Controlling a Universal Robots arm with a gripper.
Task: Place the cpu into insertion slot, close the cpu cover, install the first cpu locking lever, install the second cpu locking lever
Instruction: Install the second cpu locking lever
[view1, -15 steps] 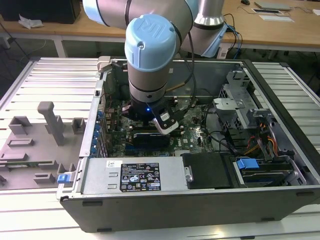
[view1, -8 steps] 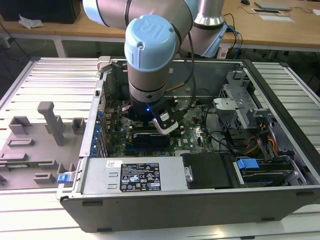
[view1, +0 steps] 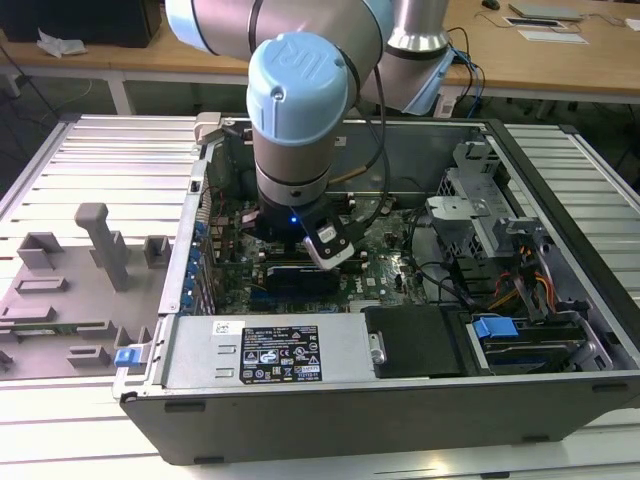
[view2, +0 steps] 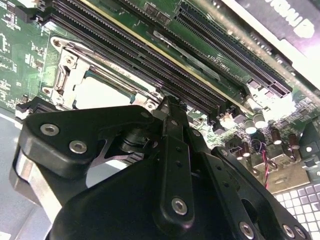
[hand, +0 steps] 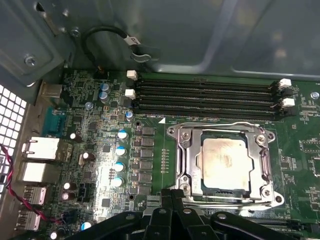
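The cpu (hand: 223, 165) is seated in the insertion slot (hand: 182, 165) with the cpu cover (hand: 263, 161) down around it; the tool (hand: 172, 200) hangs at the socket's edge, fingers drawn together, nothing held. A sideways slip could scrape the cover or the memory slots (hand: 205, 95) beside it. Open room is small: the case wall (hand: 200, 35) rises just beyond those slots.

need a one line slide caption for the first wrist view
Chip seated in its socket under the closed metal cover frame, with the claw poised beside the socket's edge.
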